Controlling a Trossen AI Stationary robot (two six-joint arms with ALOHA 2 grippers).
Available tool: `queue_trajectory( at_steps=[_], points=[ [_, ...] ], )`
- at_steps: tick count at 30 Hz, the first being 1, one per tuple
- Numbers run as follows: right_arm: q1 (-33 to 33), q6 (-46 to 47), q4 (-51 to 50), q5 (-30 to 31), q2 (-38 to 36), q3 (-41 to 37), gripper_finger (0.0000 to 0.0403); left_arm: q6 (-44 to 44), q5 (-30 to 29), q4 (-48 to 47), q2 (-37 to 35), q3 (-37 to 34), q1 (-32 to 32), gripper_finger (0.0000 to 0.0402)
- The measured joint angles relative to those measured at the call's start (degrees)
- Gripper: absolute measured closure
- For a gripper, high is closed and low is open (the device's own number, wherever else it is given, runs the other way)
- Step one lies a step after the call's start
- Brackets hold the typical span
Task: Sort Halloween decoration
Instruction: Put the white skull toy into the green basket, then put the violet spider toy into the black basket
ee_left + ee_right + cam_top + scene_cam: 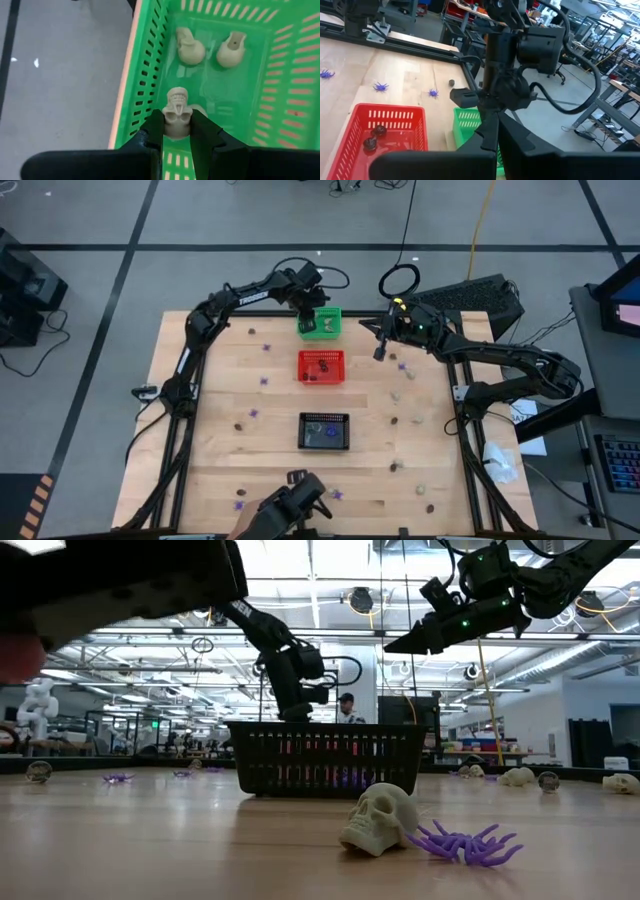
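Observation:
My left gripper (177,131) is at the far edge over the green basket (322,323), shut on a pale cream skull (177,111). Three more cream skulls (190,47) (231,50) lie on the basket's floor. The red basket (385,130) holds dark brown trinkets (375,137). Purple spiders (381,86), cream skulls (380,820) and brown pieces lie scattered on the wooden table. My right gripper (380,350) hangs shut and empty above the table, right of the green basket. My left gripper pinches the skull between its two fingers (156,131), one on each side of its rounded upper part (170,120). The fingers slant steeply down from above. The skull's teeth end (177,95) points away from the fingers, over the inside of the basket near one wall.
The black basket (325,431) stands nearer, in line with the red one (321,366) and the green one. A skull and a purple spider (465,843) lie close to the near edge. A dark object (298,505) sits at the near edge.

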Motion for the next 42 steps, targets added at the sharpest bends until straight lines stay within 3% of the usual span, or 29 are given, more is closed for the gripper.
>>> queue_trajectory(
  at_steps=[5, 11, 15, 19, 26, 32, 42],
  points=[
    [-0.5, 0.1, 0.0, 0.0, 0.0, 0.0, 0.0403, 1.0, 0.6, 0.8, 0.2, 0.0, 0.0, 0.0351],
    [-0.5, 0.1, 0.0, 0.0, 0.0, 0.0, 0.0403, 0.9, 0.6, 1.7, 0.2, 0.0, -0.2, 0.0249],
    [-0.5, 0.1, 0.0, 0.0, 0.0, 0.0, 0.0403, -0.3, -1.2, 1.7, -0.2, 0.0, -0.5, 0.0227],
    [-0.5, -0.3, -1.2, 0.0, 0.0, 0.0, 0.0403, -0.5, -2.1, 1.5, -2.2, 0.0, -0.8, 0.0261],
    [-2.5, -0.3, -7.0, 0.3, 0.0, 0.0, 0.0403, -5.3, 2.7, 4.7, -5.5, -0.6, -1.1, 0.039],
    [-4.7, 3.4, -12.9, 0.2, 0.0, 0.0, 0.0403, -8.9, 3.6, 19.3, -8.9, -9.5, -1.7, 0.04],
    [-9.2, 13.2, -21.3, 0.3, 0.0, 0.0, 0.0403, -15.7, 3.3, 44.8, -20.6, -33.5, -3.5, 0.0401]
  ],
)
